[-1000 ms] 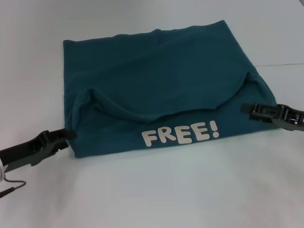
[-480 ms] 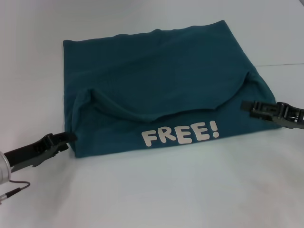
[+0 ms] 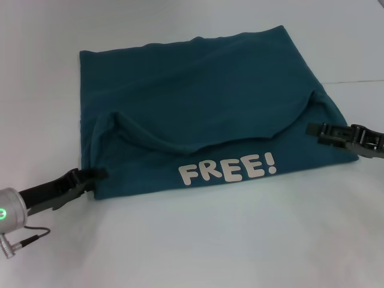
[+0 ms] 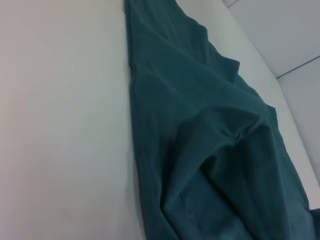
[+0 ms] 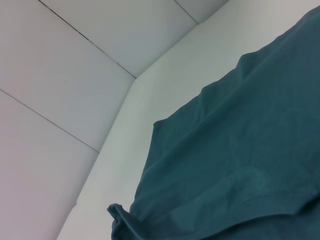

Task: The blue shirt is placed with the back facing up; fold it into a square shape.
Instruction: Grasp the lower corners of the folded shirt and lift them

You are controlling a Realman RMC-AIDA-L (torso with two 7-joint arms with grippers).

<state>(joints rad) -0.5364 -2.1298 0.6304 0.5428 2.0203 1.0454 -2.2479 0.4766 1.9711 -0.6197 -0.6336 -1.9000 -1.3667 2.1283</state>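
On the white counter [image 3: 198, 240], toward its far side, the blue shirt [image 3: 198, 102] lies folded into a rough rectangle, its white "FREE!" lettering [image 3: 228, 168] turned up along the near hem. The left gripper [image 3: 96, 174] sits at the shirt's near-left corner, the right gripper [image 3: 315, 129] at its right edge; whether either pair of jaws is clenched I cannot tell. A loose fold sags across the middle, with smoother cloth beyond it

- Lighting even, diffuse, bright; white table [image 3: 198, 240] shows no glare.
- Soft shadows only in the blue shirt [image 3: 198, 102] folds and under its near edge.
- Head view slightly soft; both wrist views softer, fabric texture unresolved.
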